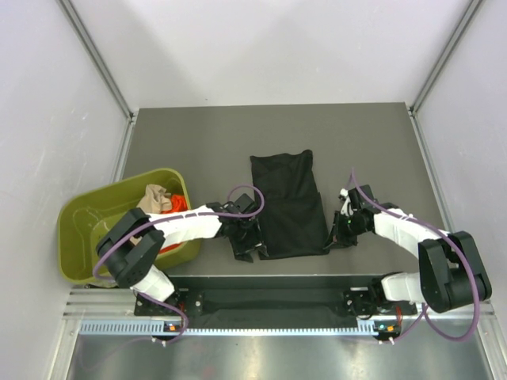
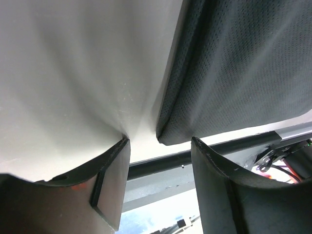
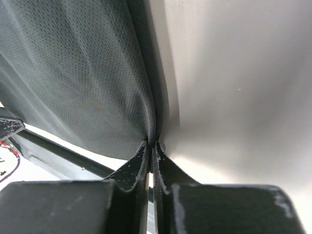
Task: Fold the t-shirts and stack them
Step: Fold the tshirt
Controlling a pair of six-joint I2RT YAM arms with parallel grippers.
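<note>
The dark grey bench [image 1: 198,134] fills the middle of the top view, and at its left edge sits the olive-green tub [image 1: 79,237], tilted a little and partly over the bench's side. The black t-shirt [image 1: 289,202] lies flat in the centre of the frame as a folded, roughly rectangular shape, narrower at the top and wider toward the bottom, its lower edge close to the near rim of the bench. The left end effector [image 1: 247,252] is at the shirt's lower left corner and the right end effector [image 1: 339,237] is at its lower right edge. From the left wrist, the left end effector [image 2: 160,144] has its fingers spread apart, with the corner of the mesh-textured black t-shirt [image 2: 234,73] just above the gap and not pinched, and pale bench [image 2: 73,63] surface to the left. From the right wrist, the right end effector [image 3: 151,144] is pressed together on the edge of the black t-shirt [image 3: 73,73] — the cloth rises in a crease straight out of the closed tips, with bare bench [image 3: 234,73] on the right. Inside the tub, at its upper right, lie the crumpled beige t-shirt [image 1: 156,196] and, just beside it toward the right, a smaller visible patch of the orange-red t-shirt [image 1: 179,203].
</note>
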